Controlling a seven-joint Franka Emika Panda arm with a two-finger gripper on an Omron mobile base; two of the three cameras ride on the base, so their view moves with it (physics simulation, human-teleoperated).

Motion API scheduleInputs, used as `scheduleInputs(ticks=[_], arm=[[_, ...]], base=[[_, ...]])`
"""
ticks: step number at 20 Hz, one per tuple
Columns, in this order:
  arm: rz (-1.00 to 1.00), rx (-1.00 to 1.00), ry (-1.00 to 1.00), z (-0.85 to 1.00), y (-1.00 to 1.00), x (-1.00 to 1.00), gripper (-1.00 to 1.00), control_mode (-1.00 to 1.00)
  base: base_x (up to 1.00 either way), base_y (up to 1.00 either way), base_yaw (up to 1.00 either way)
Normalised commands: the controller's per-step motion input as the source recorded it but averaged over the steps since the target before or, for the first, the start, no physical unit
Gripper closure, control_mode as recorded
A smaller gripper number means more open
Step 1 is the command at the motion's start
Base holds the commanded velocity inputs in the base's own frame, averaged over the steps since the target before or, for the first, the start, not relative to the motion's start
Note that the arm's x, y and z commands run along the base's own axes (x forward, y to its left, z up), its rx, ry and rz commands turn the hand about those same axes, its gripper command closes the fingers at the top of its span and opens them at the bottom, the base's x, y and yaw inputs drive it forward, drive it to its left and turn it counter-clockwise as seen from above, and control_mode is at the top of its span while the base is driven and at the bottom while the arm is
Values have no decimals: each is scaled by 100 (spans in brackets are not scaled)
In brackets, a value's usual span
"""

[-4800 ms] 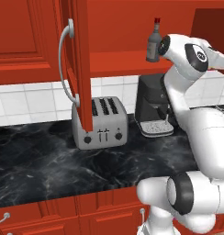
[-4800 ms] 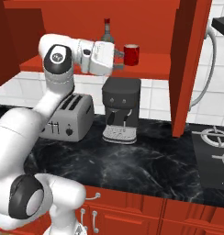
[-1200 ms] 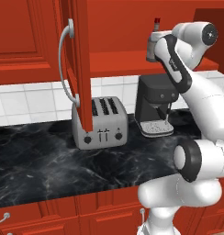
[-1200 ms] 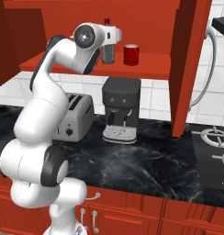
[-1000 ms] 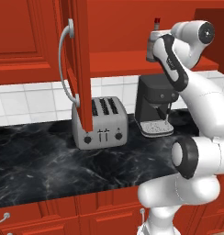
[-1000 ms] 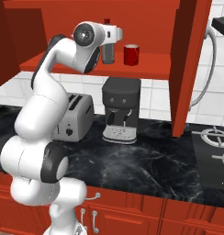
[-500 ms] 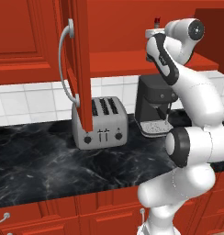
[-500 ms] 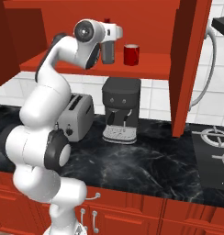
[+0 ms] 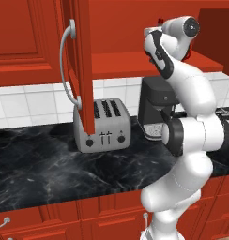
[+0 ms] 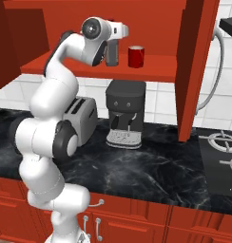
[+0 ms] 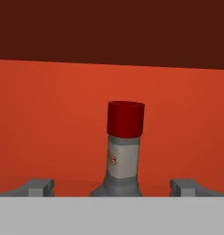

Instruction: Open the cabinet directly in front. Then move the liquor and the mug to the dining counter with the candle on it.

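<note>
Up on the shelf, the gripper [image 11: 112, 188] stands spread wide with the liquor [image 11: 124, 151] centred between its fingertips [image 11: 38, 187], nothing grasped.

Seen from the hand camera, the bottle's red cap and neck rise in the middle of the frame, one finger low at each side and apart from the glass. From the right base camera the liquor [image 10: 112, 51] shows in the upper middle, partly behind the hand, upright on the red shelf of the cabinet [image 10: 194, 66]; the mug [image 10: 136, 57] stands just beside it toward the frame's right. Both doors hang open. Below sit a coffee machine [image 10: 124, 113] and a toaster [image 9: 103, 124] on the black marble wall counter [image 9: 50, 168].
</note>
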Motion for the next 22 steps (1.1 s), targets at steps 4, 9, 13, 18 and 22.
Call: scheduleInputs(ticks=[4,9,13,18,22], arm=[[0,0,0,0,0,33,-100,-100],[0,0,0,0,0,37,-100,-100],[0,0,0,0,0,33,-100,-100],[0,0,0,0,0,27,100,-100],[0,0,0,0,0,1,100,-100]], base=[[0,0,0],[0,0,0],[0,0,0],[0,0,0],[0,0,0]])
